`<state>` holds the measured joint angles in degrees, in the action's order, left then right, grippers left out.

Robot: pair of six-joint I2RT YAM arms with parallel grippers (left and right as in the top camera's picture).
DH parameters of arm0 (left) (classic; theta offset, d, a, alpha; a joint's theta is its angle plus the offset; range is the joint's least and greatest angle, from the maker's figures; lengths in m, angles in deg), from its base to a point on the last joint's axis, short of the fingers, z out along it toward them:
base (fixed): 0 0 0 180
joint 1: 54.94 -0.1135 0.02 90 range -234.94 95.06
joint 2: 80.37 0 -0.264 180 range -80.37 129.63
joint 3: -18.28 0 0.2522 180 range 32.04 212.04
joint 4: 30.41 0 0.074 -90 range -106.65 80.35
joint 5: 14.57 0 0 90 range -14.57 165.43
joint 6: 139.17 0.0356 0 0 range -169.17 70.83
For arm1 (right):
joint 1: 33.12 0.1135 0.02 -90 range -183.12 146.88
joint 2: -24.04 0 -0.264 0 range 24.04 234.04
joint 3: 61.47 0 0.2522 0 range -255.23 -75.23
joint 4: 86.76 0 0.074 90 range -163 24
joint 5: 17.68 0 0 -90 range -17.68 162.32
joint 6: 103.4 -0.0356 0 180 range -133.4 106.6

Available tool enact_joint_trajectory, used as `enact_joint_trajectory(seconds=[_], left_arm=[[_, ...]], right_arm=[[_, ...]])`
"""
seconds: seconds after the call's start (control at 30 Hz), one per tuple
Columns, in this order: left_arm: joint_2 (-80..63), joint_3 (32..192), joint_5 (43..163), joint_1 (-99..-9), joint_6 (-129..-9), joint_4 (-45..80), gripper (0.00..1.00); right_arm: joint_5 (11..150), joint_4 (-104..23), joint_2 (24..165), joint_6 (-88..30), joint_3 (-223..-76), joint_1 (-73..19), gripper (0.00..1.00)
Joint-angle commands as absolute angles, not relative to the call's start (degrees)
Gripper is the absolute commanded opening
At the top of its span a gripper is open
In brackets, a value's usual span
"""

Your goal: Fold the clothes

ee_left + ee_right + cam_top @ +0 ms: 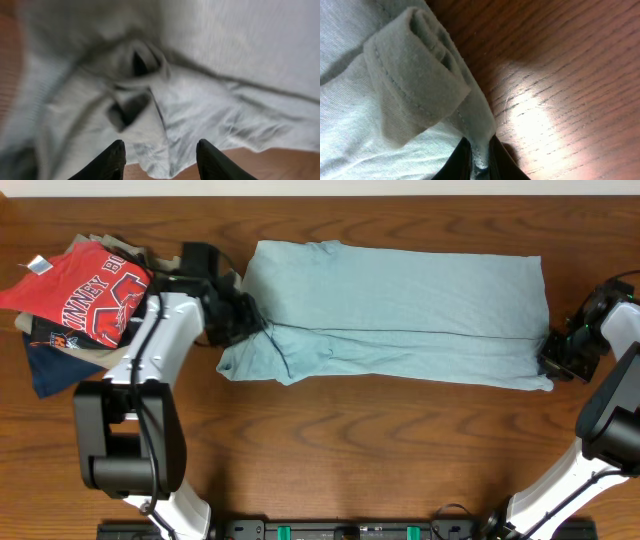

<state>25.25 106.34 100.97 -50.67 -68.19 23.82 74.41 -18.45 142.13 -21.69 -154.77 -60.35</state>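
**Fingers (112, 162) of left gripper (161, 146) parted and empty; right gripper (480, 150) nipped on a hem**

**Item.** One pale blue-grey short-sleeved T-shirt (400, 295) of soft thin fabric, plain, no print.

**Location.** Laid flat across the far middle of the dark wooden table (350, 450), long axis left to right. It is doubled into a long band, with a fold line running along its near part. The right end is square. The left end is bunched and rumpled.

**Left gripper.** Over the bunched left end. The black fingers stand roughly half apart with nothing clamped between them, and the crumpled cloth lies just beyond the tips. The wrist view is blurred, so contact with the fabric cannot be told.

**Right gripper.** At the near right corner. The fingers are almost closed, with the thin stitched edge of the T-shirt pinched between them. A small roll of hem curls over just beside the pinch.

**Handling (judged).** Light, limp and without stiffness. It should sag from any hold, crease readily and slide on the smooth wood. It is not fragile. A shallow pinch may catch only the top layer. Better holds are corners and stitched hems, taken through every layer. A fold across the length would want both corners of one end, and the left end needs smoothing first.

**Adjacent, not part of this item.** A heap at the far left, beside the left arm: a red shirt with white lettering (95, 290) on top and a navy garment (50, 370) beneath.
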Motion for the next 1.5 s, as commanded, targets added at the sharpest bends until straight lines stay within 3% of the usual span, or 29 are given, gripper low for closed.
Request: enact_joint_trajectory(seconds=[0.0,0.13,0.53,0.87,0.9,1.0,1.03,1.33,1.47], left_arm=[[26.9,104.7,99.4,-48.5,-67.0,23.0,0.48],[27.6,104.5,92.1,-46.1,-67.0,21.7,0.48],[27.7,104.5,85.3,-45.2,-67.0,20.8,0.48],[30.6,104.5,85.3,-45.2,-67.3,20.6,0.48],[30.8,104.5,85.3,-45.2,-67.4,20.6,0.45],[30.8,104.5,85.3,-45.2,-67.5,20.5,0.12],[30.5,104.6,85.3,-45.2,-67.4,20.6,0.06],[24.4,109.1,93.0,-46.7,-67.5,19.5,0.06],[22.9,110.9,93.4,-49.1,-75.1,12.4,0.08]], right_arm=[[72.5,-18.1,143.5,-21.5,-152.8,-59.8,0.12],[72.6,-18.1,143.5,-21.5,-152.8,-59.8,0.12],[72.5,-18.1,143.5,-21.5,-152.8,-59.8,0.12],[72.5,-18.2,143.5,-21.5,-152.8,-59.8,0.12],[72.5,-18.2,143.5,-21.5,-152.8,-59.8,0.12],[72.5,-18.2,143.5,-21.5,-152.8,-59.8,0.12],[72.5,-18.2,143.5,-21.5,-152.8,-59.8,0.12],[72.5,-18.2,143.5,-21.5,-152.8,-59.8,0.13],[72.5,-18.2,143.5,-21.5,-152.8,-59.8,0.12]])
